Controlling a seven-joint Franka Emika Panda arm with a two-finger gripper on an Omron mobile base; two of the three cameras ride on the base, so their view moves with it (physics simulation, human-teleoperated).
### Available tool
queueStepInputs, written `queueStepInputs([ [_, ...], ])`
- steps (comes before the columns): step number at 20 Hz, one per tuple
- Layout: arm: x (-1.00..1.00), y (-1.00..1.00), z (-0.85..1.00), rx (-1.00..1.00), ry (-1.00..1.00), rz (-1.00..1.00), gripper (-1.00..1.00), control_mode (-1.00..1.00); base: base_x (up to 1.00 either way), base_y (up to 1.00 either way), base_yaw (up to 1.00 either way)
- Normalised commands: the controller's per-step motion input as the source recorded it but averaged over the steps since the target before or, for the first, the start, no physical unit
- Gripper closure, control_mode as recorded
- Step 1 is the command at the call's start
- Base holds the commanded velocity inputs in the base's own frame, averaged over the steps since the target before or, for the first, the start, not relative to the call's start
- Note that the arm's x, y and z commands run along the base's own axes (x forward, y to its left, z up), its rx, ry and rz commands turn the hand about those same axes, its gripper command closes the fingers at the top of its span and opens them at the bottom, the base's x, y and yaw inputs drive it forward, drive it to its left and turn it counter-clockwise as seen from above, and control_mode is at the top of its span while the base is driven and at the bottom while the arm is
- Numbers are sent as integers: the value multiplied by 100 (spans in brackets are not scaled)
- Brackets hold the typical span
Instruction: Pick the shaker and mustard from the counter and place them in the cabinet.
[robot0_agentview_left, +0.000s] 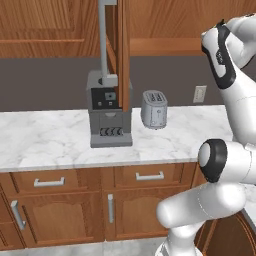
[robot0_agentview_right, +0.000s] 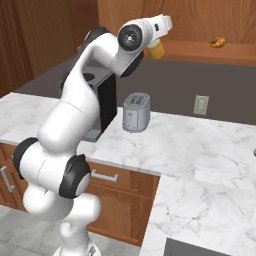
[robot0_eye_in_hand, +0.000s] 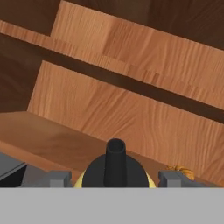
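At the left of the left base view stands a grey coffee machine (robot0_agentview_left: 110, 112) on the white marble surface (robot0_agentview_left: 45, 140), and just to its right a silver toaster (robot0_agentview_left: 154, 109). The open cabinet door (robot0_agentview_left: 122, 50) with its long grey bar handle (robot0_agentview_left: 104, 37) hangs in front of the coffee machine, edge-on to the camera.

In the right base view the arm reaches up to the upper middle of the frame, and the mustard (robot0_agentview_right: 156, 50) shows as a yellow body under the white wrist. The tool (robot0_eye_in_hand: 115, 177) is clenched on the mustard: in the hand view the dark nozzle stands at the bottom middle, with one grey fingertip (robot0_eye_in_hand: 59, 178) at each side of the bottle.

The nozzle points back toward the hand, so the long axis of the bottle runs along the line of the tool, into the cabinet. The shelf lies ahead and a little below in the hand view. I judge the coming move to be forward over the shelf edge, then down.

At the right of the shelf lies a small brown croissant (robot0_agentview_right: 217, 42), well apart from the bottle.
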Motion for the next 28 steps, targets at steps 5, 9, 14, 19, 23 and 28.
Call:
queueStepInputs([
  [5,20,-11,-16,3,0,0,100,-100,0,0,0],
  [9,23,-18,0,0,0,0,100,-100,0,0,0],
  [14,26,-23,11,0,0,0,100,-100,0,0,0],
  [19,27,-24,10,0,0,0,100,-100,0,0,0],
  [23,31,-15,0,7,2,0,100,-100,0,0,0],
  [28,27,-12,0,11,7,3,100,-100,0,0,0],
])
